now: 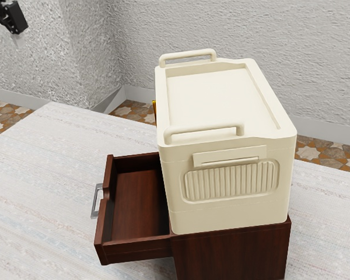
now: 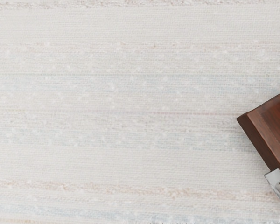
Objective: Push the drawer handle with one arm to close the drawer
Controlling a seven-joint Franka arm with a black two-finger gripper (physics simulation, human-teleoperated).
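With its fingers standing apart and nothing between them, the end effector (image 1: 5, 29) is hanging well away from the cabinet (image 1: 233, 251); closing the drawer (image 1: 137, 251) cleanly is calling for coming down level with the handle (image 1: 94, 202), then pushing squarely near its middle, straight toward the cabinet. That handle is sitting on the pulled-out drawer's front, facing away from the cabinet, its long axis running level along that front.
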